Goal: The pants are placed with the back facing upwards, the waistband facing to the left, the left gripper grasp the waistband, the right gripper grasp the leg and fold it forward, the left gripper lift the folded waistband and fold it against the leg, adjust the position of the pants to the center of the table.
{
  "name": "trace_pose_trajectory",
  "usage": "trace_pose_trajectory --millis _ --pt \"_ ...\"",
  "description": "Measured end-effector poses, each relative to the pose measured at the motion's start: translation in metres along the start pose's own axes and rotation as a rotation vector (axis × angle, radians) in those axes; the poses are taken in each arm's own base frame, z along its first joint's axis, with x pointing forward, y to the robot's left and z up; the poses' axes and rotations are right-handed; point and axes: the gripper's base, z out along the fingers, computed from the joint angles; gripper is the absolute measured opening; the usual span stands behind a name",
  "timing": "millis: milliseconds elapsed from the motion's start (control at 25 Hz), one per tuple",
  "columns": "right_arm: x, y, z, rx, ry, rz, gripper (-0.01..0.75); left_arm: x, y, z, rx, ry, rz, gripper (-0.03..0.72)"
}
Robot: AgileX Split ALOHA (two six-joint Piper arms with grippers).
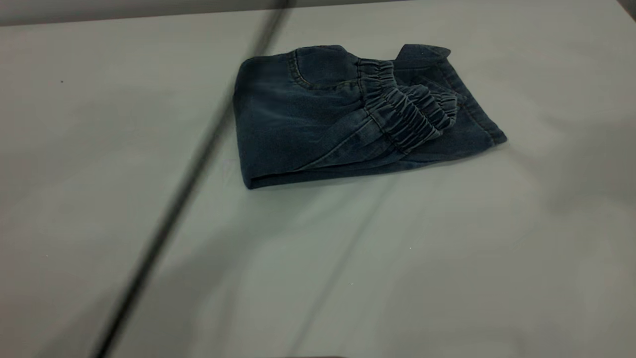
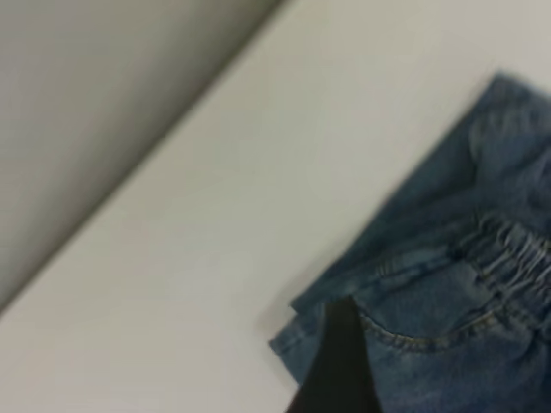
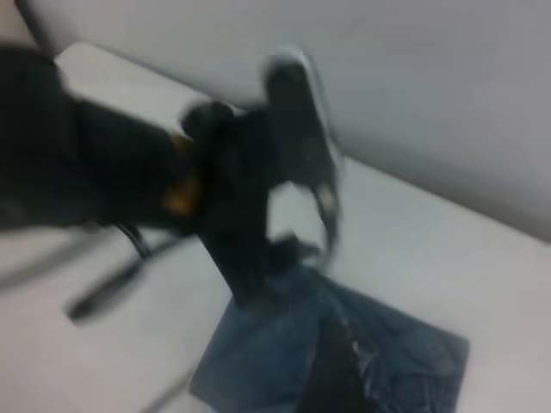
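The pants lie folded into a compact blue denim bundle on the table, toward its far side. The gathered waistband rests on top, laid over the leg, whose hem sticks out at the right. A front pocket faces up. Neither gripper shows in the exterior view. In the left wrist view a black part of my left gripper hangs above the pants, near the waistband. In the right wrist view the left arm hovers over the pants, with my right gripper dark above the denim.
A blurred black cable crosses the exterior view diagonally, left of the pants. The table's far edge runs behind the bundle. Bare white table surface stretches beside the pants, and a wall rises beyond the table.
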Motion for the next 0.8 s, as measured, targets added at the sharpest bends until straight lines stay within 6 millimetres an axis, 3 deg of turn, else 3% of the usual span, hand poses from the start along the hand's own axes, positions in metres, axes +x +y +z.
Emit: trace_pose_trajectory --millis 120,320,560,800 --pt "0.006 0.023 -0.035 0.041 -0.047 0.021 0.494 -0.002 0.013 -0.059 -0.017 -0.069 -0.022 0.551" --pt "0.037 0.054 -0.072 0.068 -0.061 0.023 0.494 0.026 0.024 -0.133 -0.019 -0.086 -0.084 0.551" --pt "0.092 0.079 -0.093 0.069 -0.038 0.049 0.494 0.097 0.027 -0.210 -0.002 -0.077 -0.118 0.551" --pt "0.149 0.100 -0.108 0.076 -0.029 0.050 0.494 0.178 0.021 -0.251 0.002 -0.061 -0.117 0.551"
